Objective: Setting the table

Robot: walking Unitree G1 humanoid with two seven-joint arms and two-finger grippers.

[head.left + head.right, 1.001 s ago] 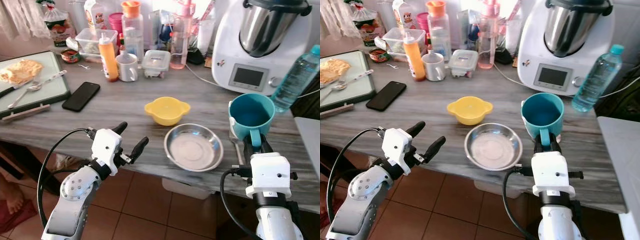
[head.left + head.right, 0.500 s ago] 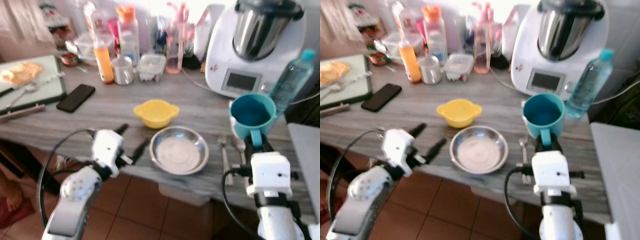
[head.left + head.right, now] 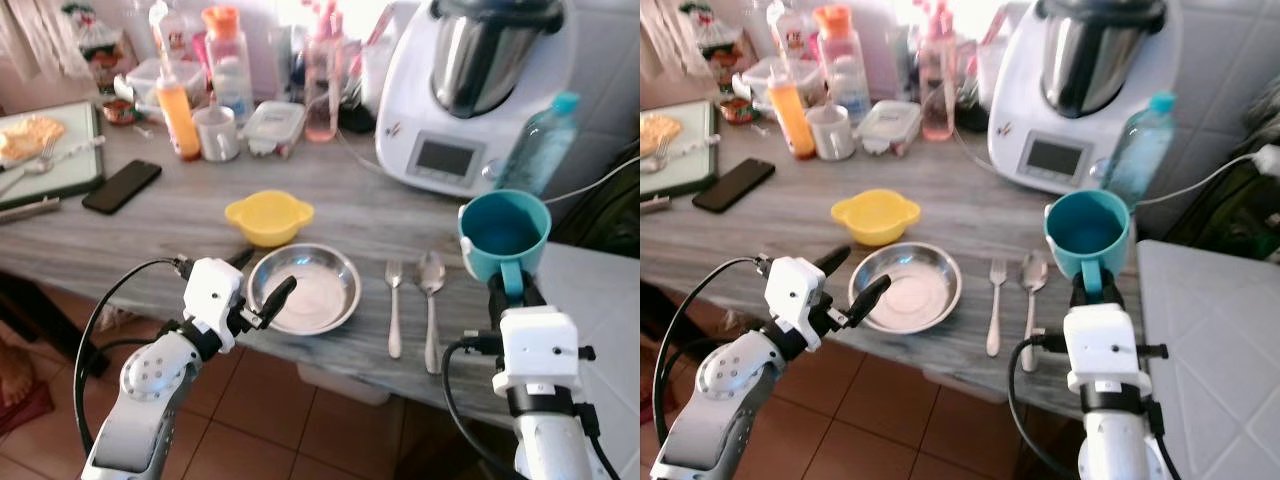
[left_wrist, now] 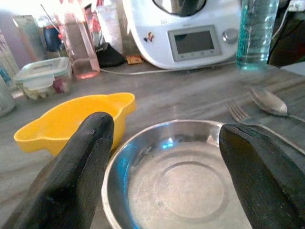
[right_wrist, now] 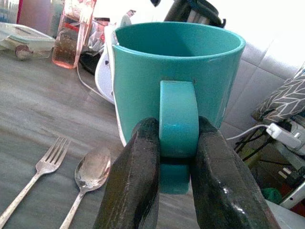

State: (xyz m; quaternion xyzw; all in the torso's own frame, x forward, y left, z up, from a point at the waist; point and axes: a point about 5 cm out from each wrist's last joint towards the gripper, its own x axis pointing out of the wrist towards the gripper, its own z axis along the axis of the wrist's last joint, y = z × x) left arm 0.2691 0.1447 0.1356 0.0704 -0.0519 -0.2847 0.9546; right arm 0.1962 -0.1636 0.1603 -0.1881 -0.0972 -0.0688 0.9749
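The mug (image 3: 503,231) was teal, the small bowl (image 3: 268,217) yellow, the dish (image 3: 304,288) beside that bowl shiny silver. The counter (image 3: 350,205) had grey wood grain; the phone (image 3: 121,186) was black.

Two silver arms end in boxy white wrist housings, the left gripper (image 3: 258,279) and right gripper (image 5: 175,164) each with two long black fingers; black cables loop from both wrists, small dark screws dotting the casings.

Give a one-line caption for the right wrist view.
Right gripper clamps the teal mug by its handle above the fork and spoon.
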